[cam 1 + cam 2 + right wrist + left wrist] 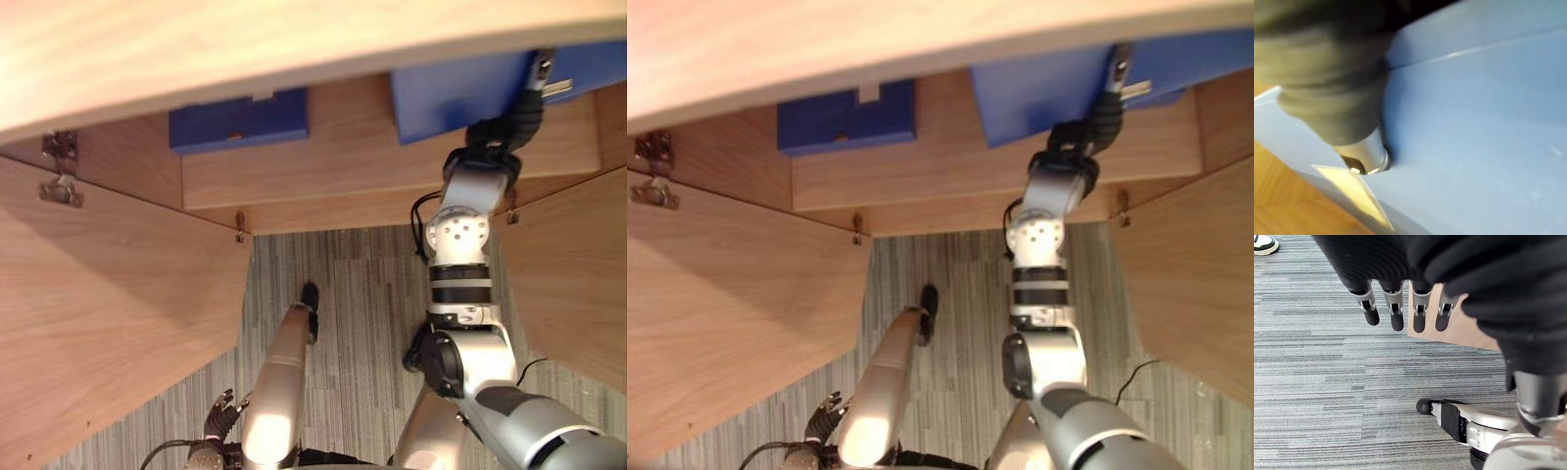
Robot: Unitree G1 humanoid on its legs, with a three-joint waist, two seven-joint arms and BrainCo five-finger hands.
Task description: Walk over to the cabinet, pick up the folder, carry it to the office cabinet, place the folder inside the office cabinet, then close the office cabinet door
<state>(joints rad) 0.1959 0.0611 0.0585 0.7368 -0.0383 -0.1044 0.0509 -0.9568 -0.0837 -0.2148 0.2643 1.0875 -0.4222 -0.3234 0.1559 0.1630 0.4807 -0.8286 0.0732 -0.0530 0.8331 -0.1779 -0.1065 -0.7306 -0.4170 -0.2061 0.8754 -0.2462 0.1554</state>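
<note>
Above the cabinet shelf (353, 147), at its right end, is the blue folder (446, 93) with the right hand (529, 103) against it; grip hidden, can't tell. The left hand (1396, 316) hangs below the shelf, fingers straight, empty. Risk: snagged fingers pulling the folder off the shelf edge.

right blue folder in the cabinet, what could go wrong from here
1. The right hand is on the right blue folder over the shelf; its hold is hidden, so the folder could slip off.
2. That hand reaches in between two open cabinet doors; pulling back, it might clip the right door.
3. The left hand hangs open near the left door and may brush it.
</note>
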